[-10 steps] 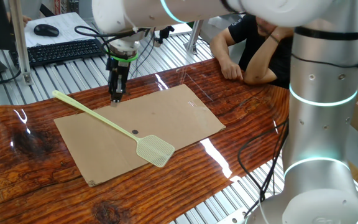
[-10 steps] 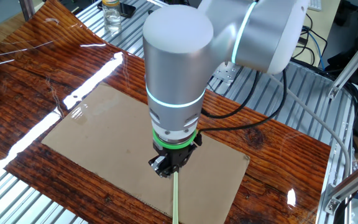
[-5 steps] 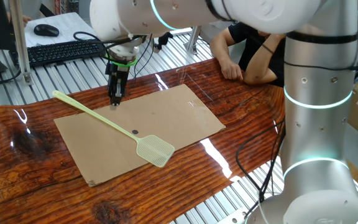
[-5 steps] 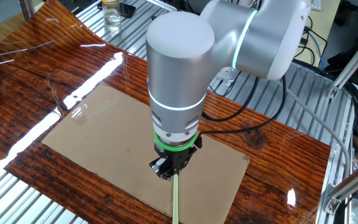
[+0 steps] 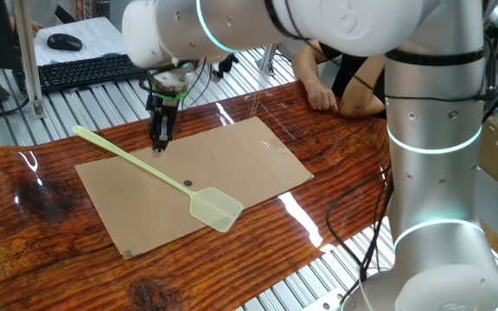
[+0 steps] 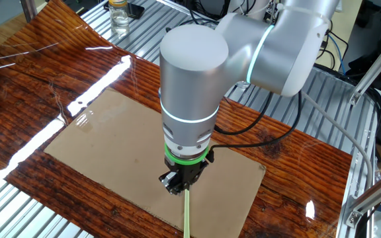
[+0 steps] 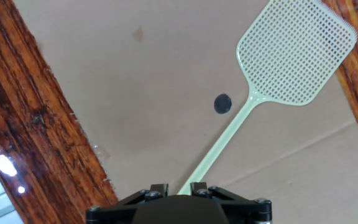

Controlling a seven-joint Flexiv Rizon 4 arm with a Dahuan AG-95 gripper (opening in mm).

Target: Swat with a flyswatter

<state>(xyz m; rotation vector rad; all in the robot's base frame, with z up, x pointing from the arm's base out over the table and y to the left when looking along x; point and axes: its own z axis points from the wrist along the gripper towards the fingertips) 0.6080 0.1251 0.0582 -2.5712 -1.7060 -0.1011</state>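
Note:
The pale yellow-green flyswatter (image 5: 171, 183) lies flat on the cardboard sheet (image 5: 240, 160), its handle running to the back left and its mesh head (image 5: 216, 209) at the front. My gripper (image 5: 157, 145) hangs over the handle part, near the sheet's back edge, jaws a little apart and empty. In the hand view the handle runs up from between my fingertips (image 7: 178, 186) to the mesh head (image 7: 294, 53), past a dark spot (image 7: 222, 104). In the other fixed view my gripper (image 6: 177, 185) points down and only a short piece of the handle (image 6: 186, 215) shows below it.
The cardboard lies on a glossy wooden table (image 5: 24, 199). A keyboard (image 5: 85, 71) and a mouse (image 5: 64, 41) are behind it at the left. A person's arms (image 5: 353, 86) rest at the far edge. A bottle (image 6: 119, 16) stands at the table's far side.
My gripper has moved lower toward the handle. The flyswatter has not moved.

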